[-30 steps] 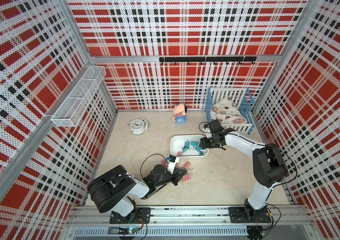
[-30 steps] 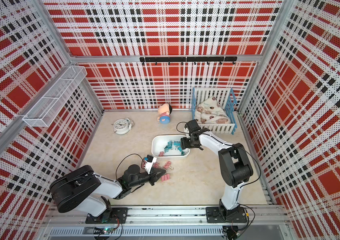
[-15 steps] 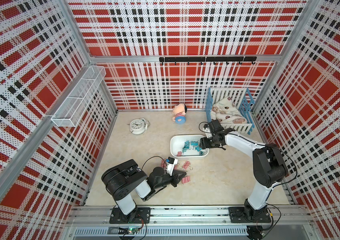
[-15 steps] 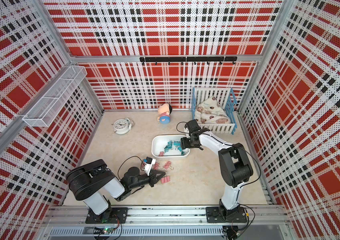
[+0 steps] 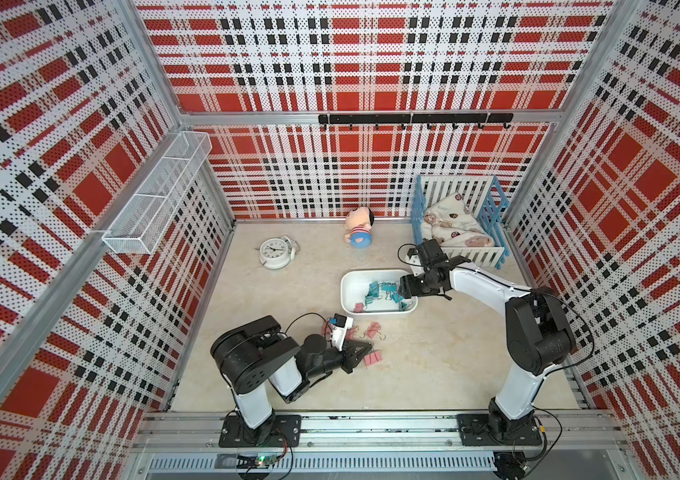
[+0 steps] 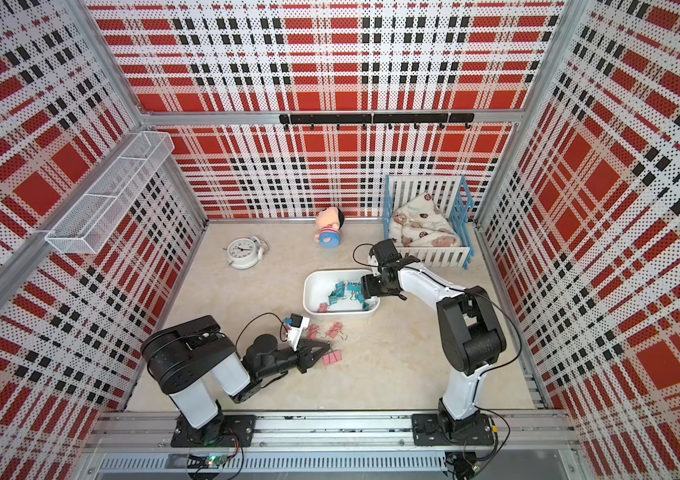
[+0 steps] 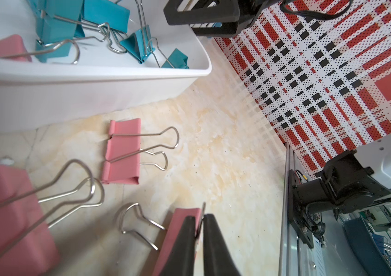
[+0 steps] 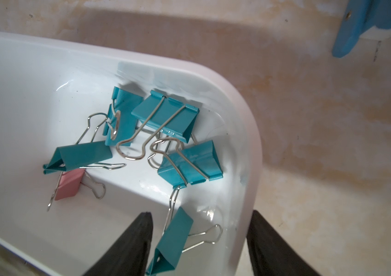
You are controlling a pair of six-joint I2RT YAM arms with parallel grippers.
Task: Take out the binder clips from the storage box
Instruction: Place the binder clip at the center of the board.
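The white storage box (image 5: 346, 291) (image 6: 309, 291) sits mid-floor with several teal binder clips (image 5: 375, 289) (image 6: 340, 291) (image 7: 55, 26) and a pink one (image 8: 69, 185) inside. Four pink clips lie on the floor in front of it (image 5: 372, 329) (image 6: 335, 328) (image 7: 122, 153). My left gripper (image 5: 367, 347) (image 6: 327, 345) (image 7: 199, 218) is low over the nearest pink clip (image 7: 184, 215); its jaws stand a thin slit apart with that clip's wire handle in the slit. My right gripper (image 5: 402, 291) (image 6: 365, 291) (image 8: 201, 213) is open, straddling the box's right wall (image 8: 249, 143), and a teal clip (image 8: 175, 241) lies loose between its fingers.
At the back stand a white alarm clock (image 5: 275, 253), a doll (image 5: 358, 226) and a blue-and-white crib (image 5: 461, 224) close behind my right wrist. A wire-mesh basket (image 5: 155, 203) hangs on the left wall and a black hook rail (image 5: 413, 119) on the back wall.
My left arm has raised its elbow and lowered its gripper slightly, staying at the same pink clip. Its jaws have parted a little. The right arm has not moved.
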